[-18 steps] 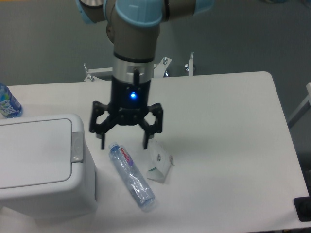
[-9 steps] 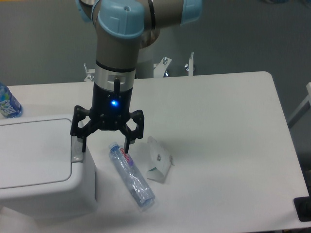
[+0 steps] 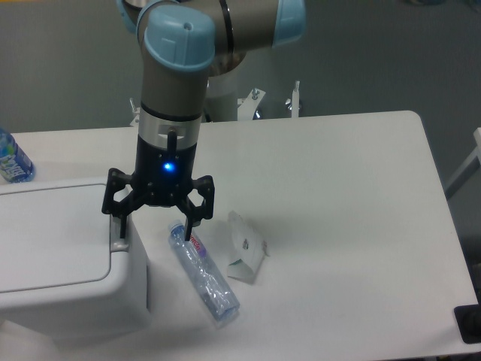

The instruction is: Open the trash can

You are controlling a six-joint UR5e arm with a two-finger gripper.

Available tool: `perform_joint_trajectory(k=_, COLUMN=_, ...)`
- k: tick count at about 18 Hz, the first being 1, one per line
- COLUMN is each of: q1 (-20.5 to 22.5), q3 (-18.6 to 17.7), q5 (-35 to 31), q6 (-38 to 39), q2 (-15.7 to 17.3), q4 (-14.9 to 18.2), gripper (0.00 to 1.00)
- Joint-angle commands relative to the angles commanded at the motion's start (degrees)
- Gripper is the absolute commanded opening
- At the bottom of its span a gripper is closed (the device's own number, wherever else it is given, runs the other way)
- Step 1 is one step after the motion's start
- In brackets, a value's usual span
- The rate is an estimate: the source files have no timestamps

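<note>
Gripper [image 3: 156, 226] spread wide over the trash can [image 3: 64, 263]
Stiff, light plastic I'd guess; press the grey latch [image 3: 119, 233].

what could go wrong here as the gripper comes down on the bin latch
The open gripper straddles the trash can edge: one finger sits over the grey latch, the other hangs over the plastic bottle. Going lower, that finger might strike or roll the bottle. The latch finger looks near the latch's edge and may slip off.
</note>
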State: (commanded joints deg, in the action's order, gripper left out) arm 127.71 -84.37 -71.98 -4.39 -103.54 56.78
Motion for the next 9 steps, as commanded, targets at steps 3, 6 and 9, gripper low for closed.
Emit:
perform_joint_trajectory(k=3, q1=0.0, q3=0.0, q5=0.0, q6=0.0, q2=-0.1, q4=0.0, gripper=1.0)
perform_joint_trajectory(k=6, q1=0.0, q3=-0.1, q5=0.0, q6=0.0, q2=-0.3, q4=0.0, gripper=1.0)
perform_joint_trajectory(k=9, q1=0.0, q3=-0.1, q5=0.0, q6=0.0, q2=-0.4, q4=0.0, gripper=1.0)
